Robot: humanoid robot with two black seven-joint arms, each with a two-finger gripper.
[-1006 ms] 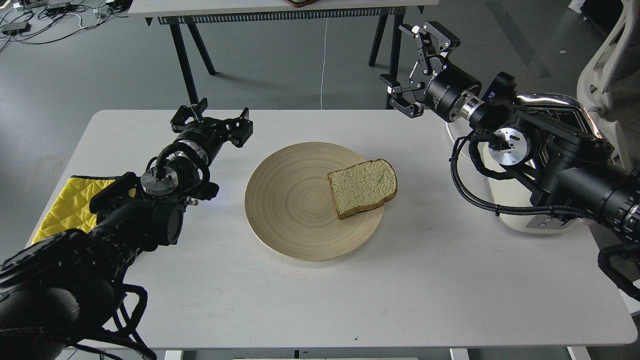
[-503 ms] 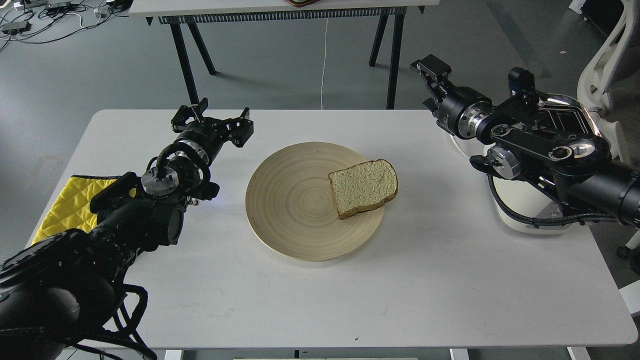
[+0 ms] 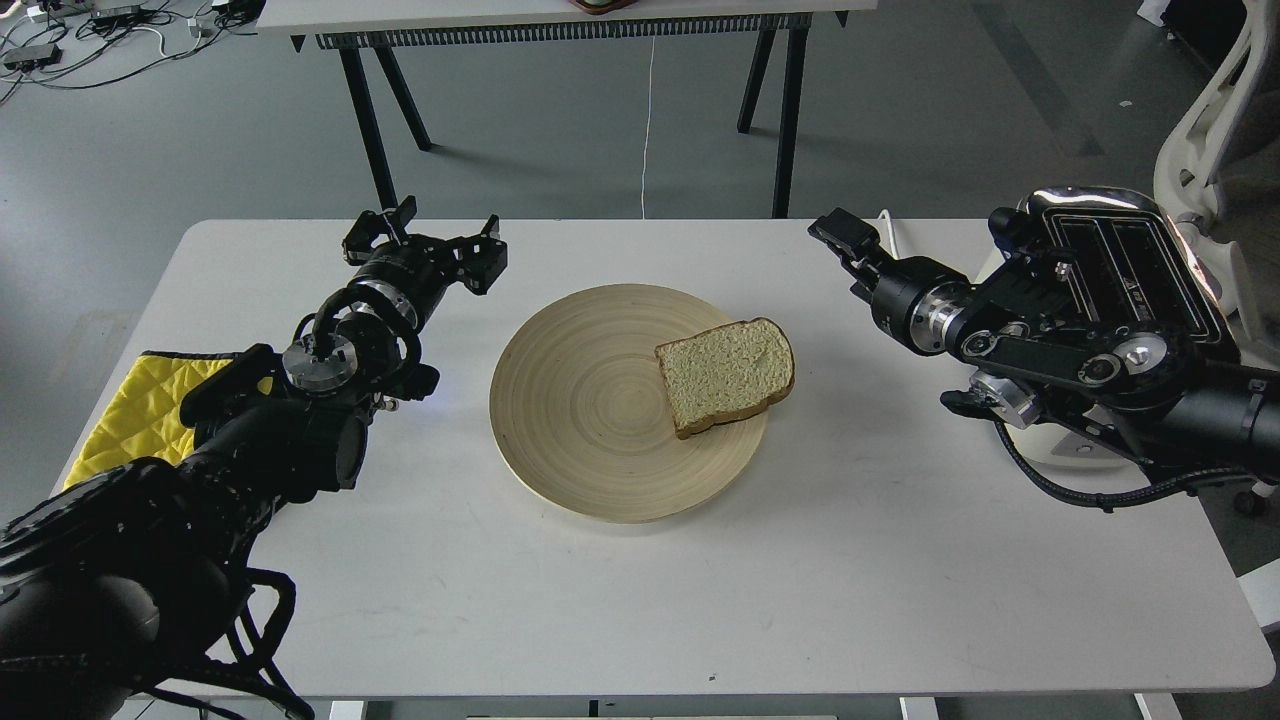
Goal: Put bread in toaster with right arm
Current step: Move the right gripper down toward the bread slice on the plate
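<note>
Head view finding: the approach step is in hand; nothing has been grasped. The bread (image 3: pixel 726 375) lies flat on the right part of the wooden plate (image 3: pixel 585 440), centre frame, its crust edge overhanging the rim slightly. The toaster (image 3: pixel 1130 250) stands at the right edge of the table (image 3: pixel 640 600), largely masked by the right arm (image 3: pixel 1060 340). The right gripper (image 3: pixel 838 235) sits right of the plate, apart from the bread, holding nothing; seen end-on, so its opening cannot be judged. The left gripper (image 3: pixel 425 245), upper left of centre, stands spread and empty. Judgement: next move requires lowering onto the slice's free edge.
</note>
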